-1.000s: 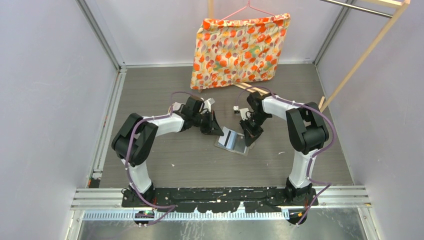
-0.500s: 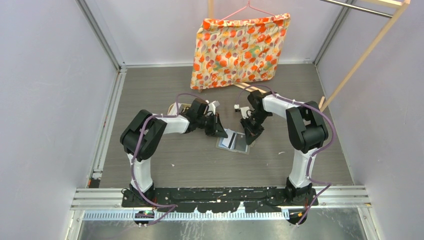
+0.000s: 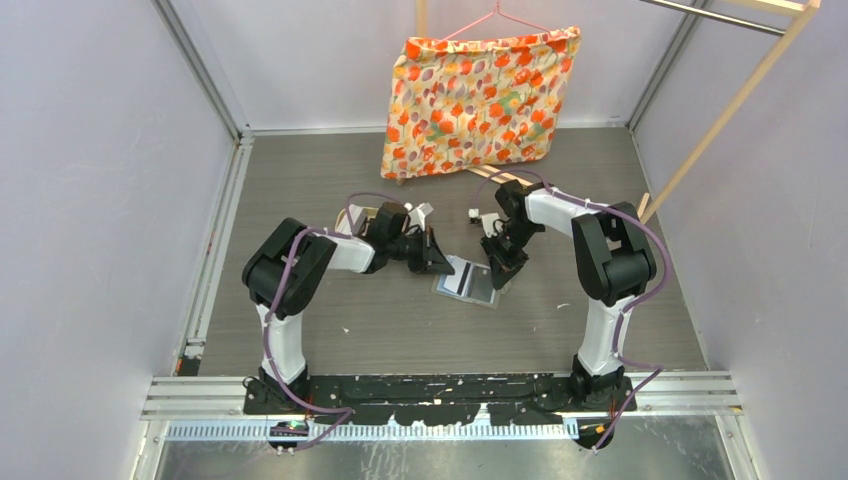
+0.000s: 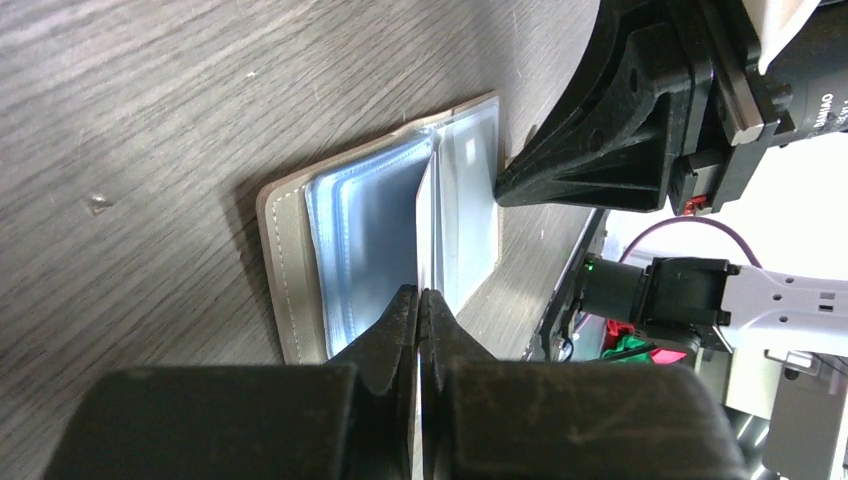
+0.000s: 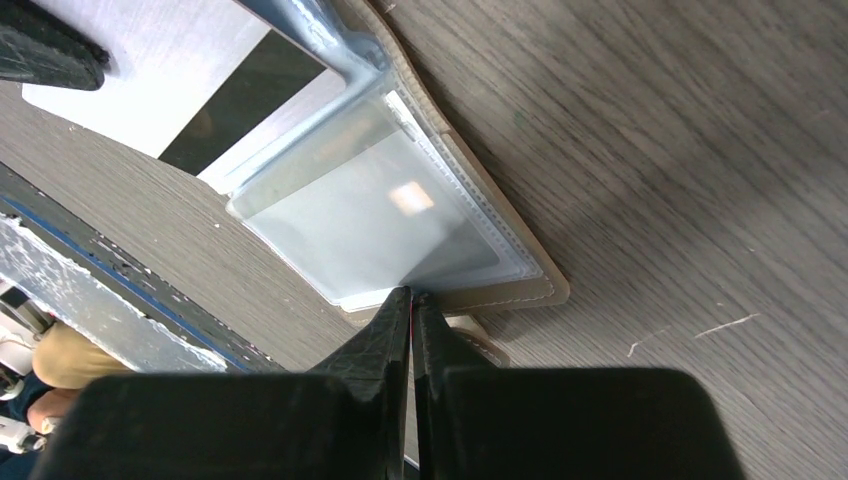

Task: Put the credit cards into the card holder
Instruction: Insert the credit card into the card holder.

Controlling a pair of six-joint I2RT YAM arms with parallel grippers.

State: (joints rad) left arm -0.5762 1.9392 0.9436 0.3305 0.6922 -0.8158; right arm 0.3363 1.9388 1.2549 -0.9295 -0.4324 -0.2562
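Card insertion at the open card holder (image 4: 350, 250)

The card holder lies flat and open on the wood-grain table (image 5: 650, 150), between the two arms: a stitched grey-beige cover with glossy, pale blue clear pockets. The left gripper (image 4: 420, 298) has its black fingers pinched narrow on a thin, rigid credit card (image 5: 170, 60), white with a black stripe, whose far edge is at the centre fold. The right gripper (image 5: 411, 296) has its tips closed together on the edge of a clear pocket.
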